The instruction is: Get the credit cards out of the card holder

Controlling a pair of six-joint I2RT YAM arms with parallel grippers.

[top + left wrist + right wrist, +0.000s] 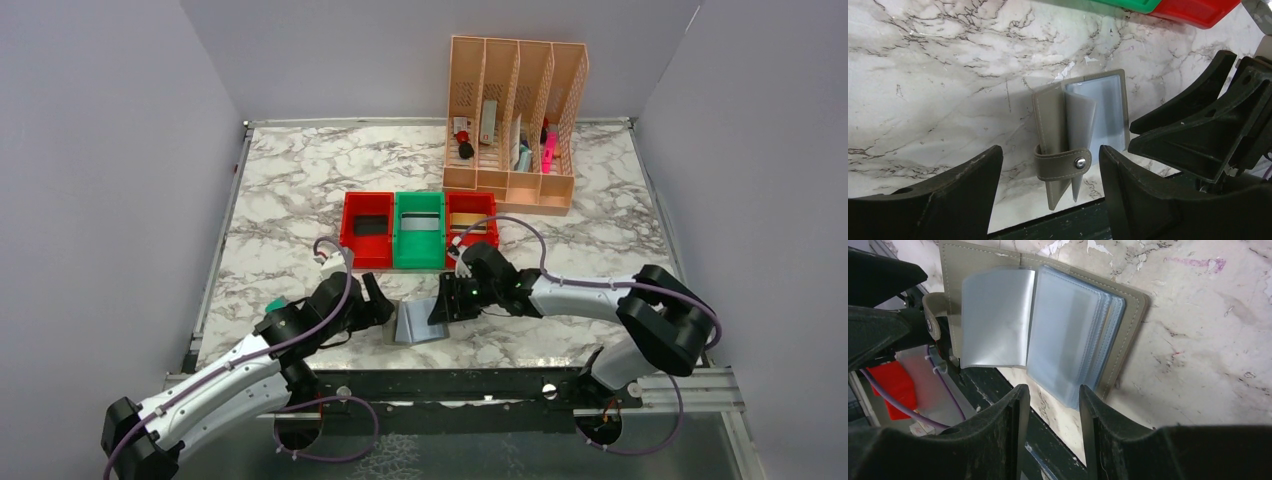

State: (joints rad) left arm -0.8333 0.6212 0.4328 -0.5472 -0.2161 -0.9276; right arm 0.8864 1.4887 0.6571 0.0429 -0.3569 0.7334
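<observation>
At the near edge of the counter (300, 180), the card holder (1078, 125) was seen lying open between the two arms, its spine running roughly near to far and its clear sleeves fanned upward. The left fingers (948, 200) were spread wide and empty just left of it. The right fingers (1128, 440) were parted only narrowly at its right side with nothing gripped, and were judged the nearer. No card could be made out in the sleeves. A black card (369, 225), a silver-grey card (420, 223) and a gold-tan card (476, 228) were seen in the bins (420, 262) farther back.
</observation>
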